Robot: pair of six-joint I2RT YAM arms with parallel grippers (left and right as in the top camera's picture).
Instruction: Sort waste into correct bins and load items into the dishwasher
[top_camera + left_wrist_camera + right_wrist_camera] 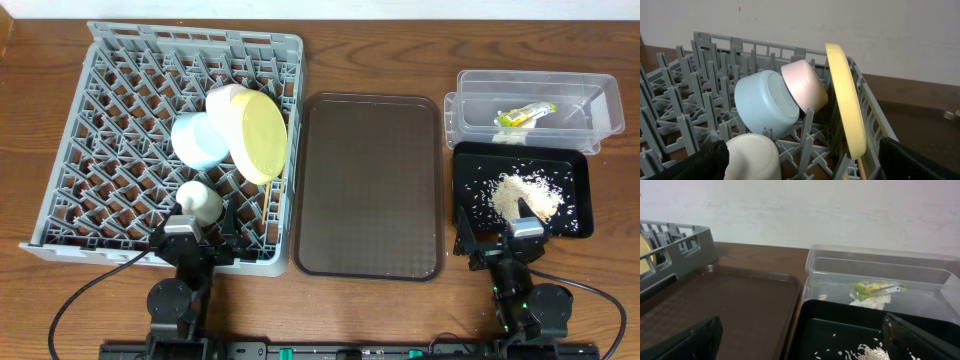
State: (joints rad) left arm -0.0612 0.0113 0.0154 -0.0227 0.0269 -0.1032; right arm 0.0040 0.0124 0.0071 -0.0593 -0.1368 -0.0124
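The grey dishwasher rack holds the yellow plate on edge, the light blue bowl, the pale pink bowl, the small white cup upside down, and chopsticks. My left gripper stands open at the rack's front edge, the cup just ahead of its left finger. The yellow-green wrapper lies in the clear tub. Rice scraps lie in the black tray. My right gripper hangs open over that tray's near edge, holding nothing.
The brown serving tray lies between the rack and the two bins, with nothing on it. Both arm bases sit at the table's front edge. A pale wall stands behind the table.
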